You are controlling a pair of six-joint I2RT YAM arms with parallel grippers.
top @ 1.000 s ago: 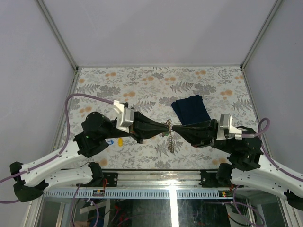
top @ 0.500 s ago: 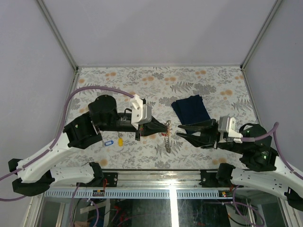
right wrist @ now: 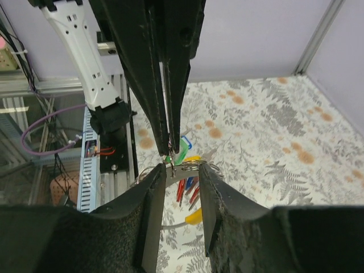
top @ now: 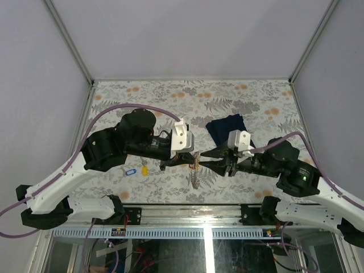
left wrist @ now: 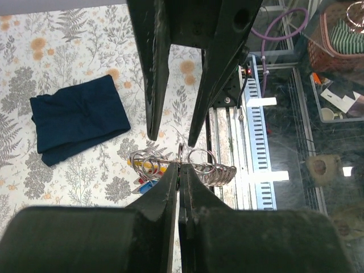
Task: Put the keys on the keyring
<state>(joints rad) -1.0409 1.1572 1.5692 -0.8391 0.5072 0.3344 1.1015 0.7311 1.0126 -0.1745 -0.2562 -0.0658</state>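
table (top: 267,102): floral-print top, everything but the navy cloth sits in the near half
blue-tagged key (top: 130,170): flat on table, near-left, beside the left arm's forearm, loose, not on the ring
yellow-tagged key (top: 144,169): flat on table just right of the blue one, close but apart from it, also loose
left gripper (top: 192,158): reaches in from the left to mid-table near the near edge, held above the surface; fingers pressed fully together, pinching a wire loop of the keyring; left wrist view shows the tips (left wrist: 180,168) clamped on the loop, no gap
keyring (top: 195,168): off the table, gripped at its top by the left gripper, the rest dangles toward the near edge; left wrist view shows coiled silver loops (left wrist: 200,167) spread either side of the pinch, with red, yellow and blue tags bunched on the left side
right gripper (top: 206,160): comes in from the right, tips facing the left gripper's tips, just beside the ring; fingers parted partway, clear gap between them; right wrist view (right wrist: 182,170) has a bit of the ring lying in that gap, cannot tell if either pad touches it; no grip seen
tags under ring (right wrist: 188,190): red ones and a yellow one hang below the gap in the right wrist view
navy cloth (top: 229,130): folded, flat on table, far-right of the ring, well apart from the keys
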